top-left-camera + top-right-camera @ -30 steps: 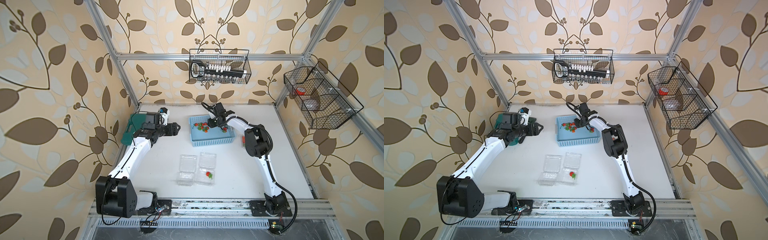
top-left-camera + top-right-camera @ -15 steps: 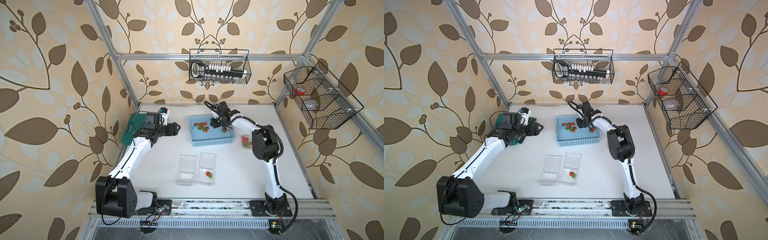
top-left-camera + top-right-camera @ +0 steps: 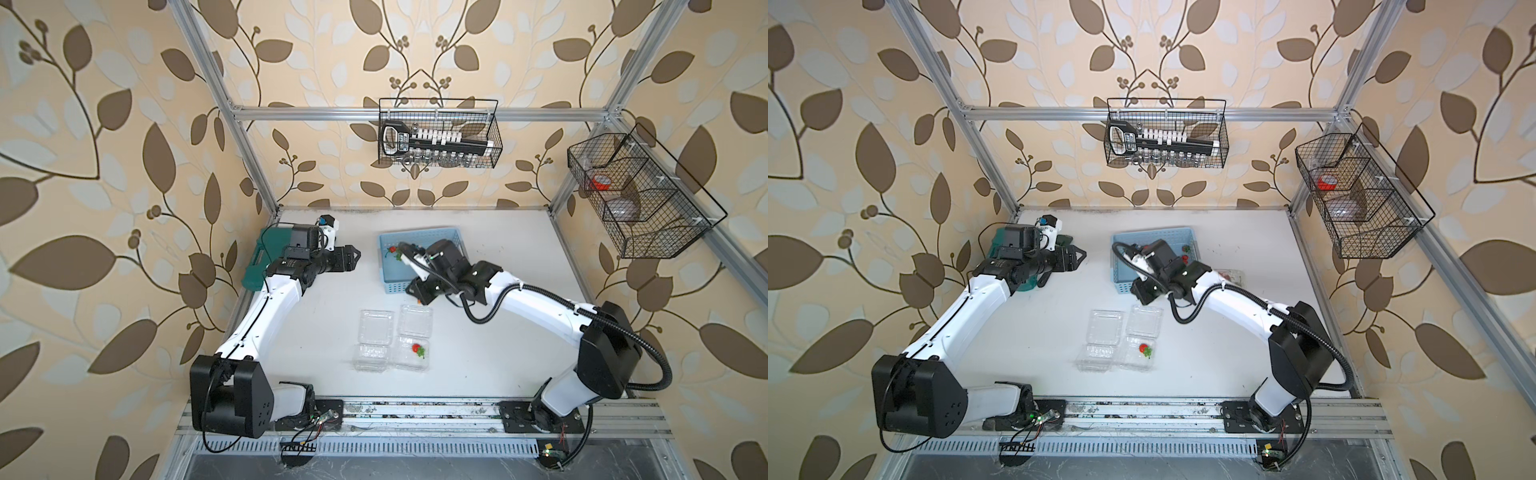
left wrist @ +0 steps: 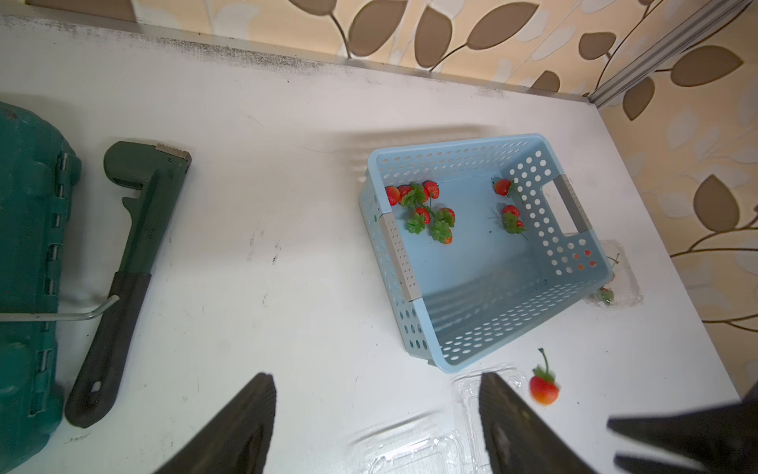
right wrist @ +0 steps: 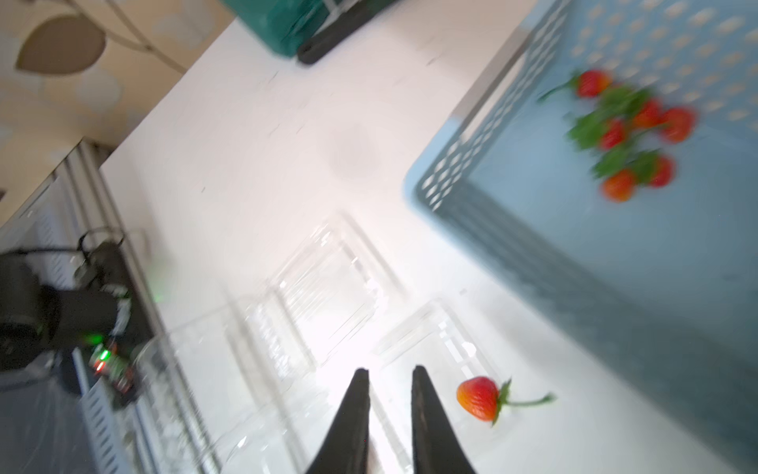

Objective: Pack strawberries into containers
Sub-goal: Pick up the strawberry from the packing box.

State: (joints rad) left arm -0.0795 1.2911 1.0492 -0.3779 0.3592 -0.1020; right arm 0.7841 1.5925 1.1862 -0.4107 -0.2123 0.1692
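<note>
White surface [image 3: 478, 353]: carries all items.

Light blue basket [image 4: 512, 324]: stands toward the back. About 9 strawberries [image 4: 422, 213] lie on its floor in 2 groups.

Left gripper [image 4: 376, 375]: hangs over the surface beside the basket, jaws wide apart and empty.

Right gripper [image 5: 385, 371]: sits between the basket's near edge and the open containers. Its jaws are close to each other with a slim gap, and nothing is in the gap.

Containers [image 3: 376, 332]: 2 lie open side by side mid-surface, lids flat toward the basket. The one on the robot's right holds 1 strawberry [image 3: 417, 349]; the other tray looks empty. A 3rd container [image 3: 1232, 274] sits to the robot's right of the basket with red berries inside. Whether its lid is down cannot be told.

Loose strawberry [image 5: 478, 398]: just beside the right jaws, not between them, stem pointing away. Whether it is resting or in the air cannot be told. The arm hides it in the top right view and all but a bit of it in the top left view.

Assessment: the step in hand is moving 1 berry from basket to open container. The berry appears out of grip, short of the tray.

Next move calls for confirming where it settles. If it is outside the tray, spread the jaws, lower over the berry's body rather than its thin stem, and re-grip. Otherwise go back to the basket.
</note>
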